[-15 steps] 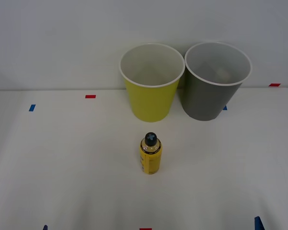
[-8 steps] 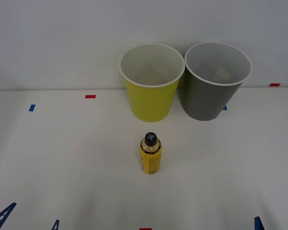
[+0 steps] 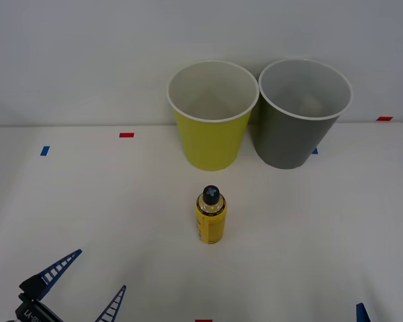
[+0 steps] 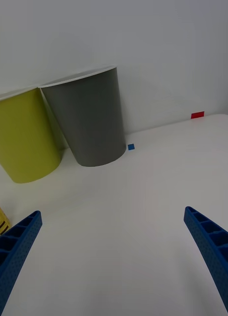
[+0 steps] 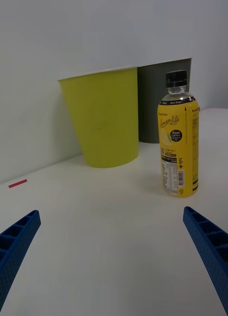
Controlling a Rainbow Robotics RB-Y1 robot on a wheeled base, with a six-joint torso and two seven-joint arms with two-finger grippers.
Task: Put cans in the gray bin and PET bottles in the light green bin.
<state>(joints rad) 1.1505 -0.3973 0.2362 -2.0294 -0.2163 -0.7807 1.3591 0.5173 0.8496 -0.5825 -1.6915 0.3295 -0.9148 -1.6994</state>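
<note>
The PET bottle [image 3: 210, 216], yellow with a black cap, stands upright mid-table in front of the light green bin [image 3: 212, 114]. The gray bin [image 3: 301, 113] stands just right of the green one, at the back of the table. My left gripper [image 3: 101, 270] is open at the near left, well short of the bottle. In the left wrist view the bottle [image 5: 178, 140] stands ahead of the open left gripper [image 5: 111, 212], with the green bin [image 5: 104, 118] and gray bin [image 5: 153, 103] behind it. My right gripper [image 4: 111, 212] is open and empty at the near right, facing the gray bin [image 4: 92, 121].
The white table [image 3: 87, 201] carries small red tape marks [image 3: 126, 135] and blue tape marks [image 3: 45, 151] near its back edge. A plain wall rises right behind the bins. One tip of the right fingers [image 3: 360, 312] pokes in at the bottom right.
My left gripper has come up from the bottom left corner and moved forward over the table, fingers spread. The bottle, the bins and the right arm have not moved.
</note>
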